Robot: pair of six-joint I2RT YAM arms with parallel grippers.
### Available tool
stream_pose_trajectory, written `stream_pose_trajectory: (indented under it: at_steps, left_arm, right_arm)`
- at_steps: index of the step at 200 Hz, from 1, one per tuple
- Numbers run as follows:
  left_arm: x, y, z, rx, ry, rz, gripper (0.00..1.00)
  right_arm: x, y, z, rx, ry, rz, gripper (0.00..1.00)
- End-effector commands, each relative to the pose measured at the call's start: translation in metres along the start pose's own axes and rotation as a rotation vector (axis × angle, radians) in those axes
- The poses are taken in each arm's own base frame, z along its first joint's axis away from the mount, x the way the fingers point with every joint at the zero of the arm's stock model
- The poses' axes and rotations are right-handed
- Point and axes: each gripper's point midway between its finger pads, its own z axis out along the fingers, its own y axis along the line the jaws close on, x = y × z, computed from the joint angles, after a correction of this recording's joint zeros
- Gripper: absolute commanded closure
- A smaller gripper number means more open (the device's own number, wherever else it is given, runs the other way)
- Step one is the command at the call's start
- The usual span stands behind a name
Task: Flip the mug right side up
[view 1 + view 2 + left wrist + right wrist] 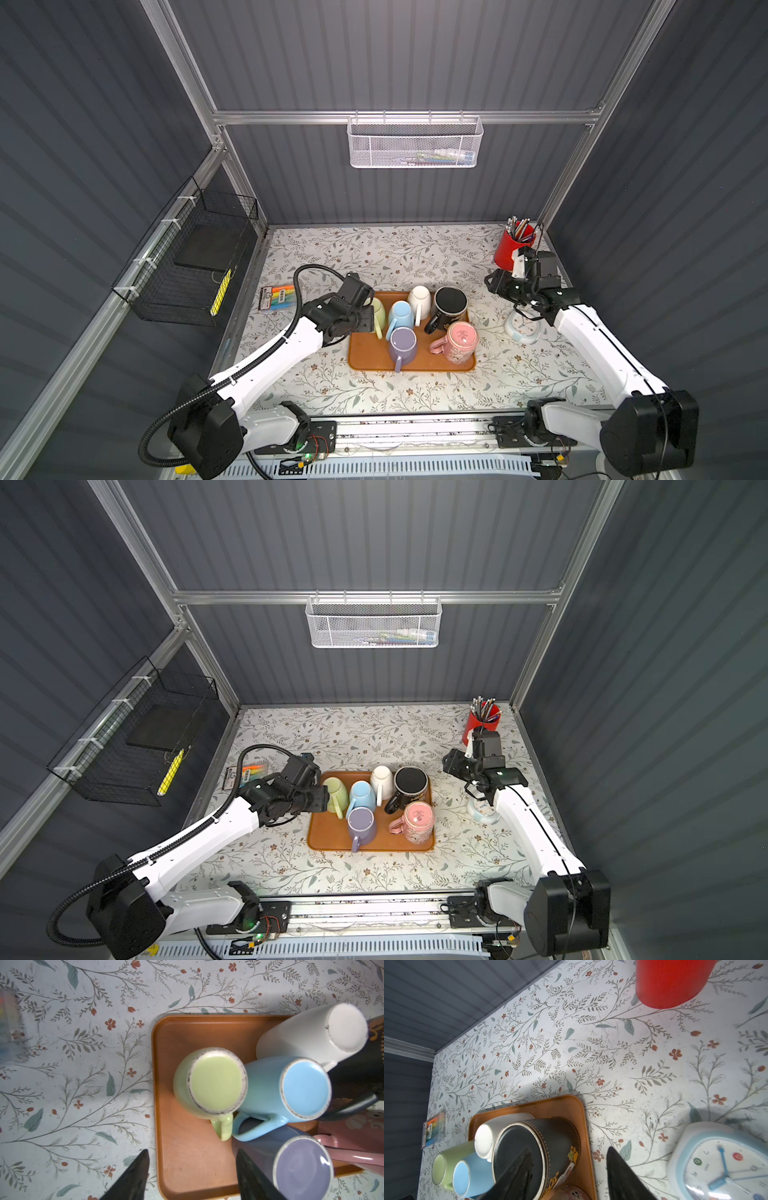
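Green mug (pixel 216 1082), black mug (pixel 451 300) and the rest stand base-up on the tray (pixel 365 353); none righted yet (all work remains). Left gripper (pixel 192 1169), right gripper (pixel 569 1169): jaws spread, empty.

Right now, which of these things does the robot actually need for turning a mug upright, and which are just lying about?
For the job, all upside down: green mug, blue mug, white mug, black mug, purple mug, pink mug; orange tray under them.

Just lying about: clock, red pen cup, colourful pack, white mesh basket, black wire basket.
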Motion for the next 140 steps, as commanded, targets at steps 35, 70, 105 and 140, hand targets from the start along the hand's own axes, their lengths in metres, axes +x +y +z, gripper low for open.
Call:
stream_pose_trajectory:
  at_steps: [35, 70, 105, 140]
  left_arm:
    - [0.006, -0.012, 0.022, -0.065, 0.006, -0.010, 0.27]
    - [0.010, -0.005, 0.035, -0.118, -0.010, -0.036, 0.25]
    - [0.010, -0.007, 0.046, -0.127, -0.007, -0.045, 0.22]
    - [0.014, -0.005, 0.057, -0.150, 0.007, -0.042, 0.22]
  right_arm:
    - [0.013, 0.011, -0.013, -0.045, -0.024, -0.023, 0.38]
    - [0.017, 0.015, -0.015, -0.066, -0.036, -0.031, 0.36]
    - [0.021, 0.022, -0.012, -0.102, -0.025, -0.029, 0.36]
    - [0.022, 0.030, -0.013, -0.120, -0.017, -0.041, 0.35]
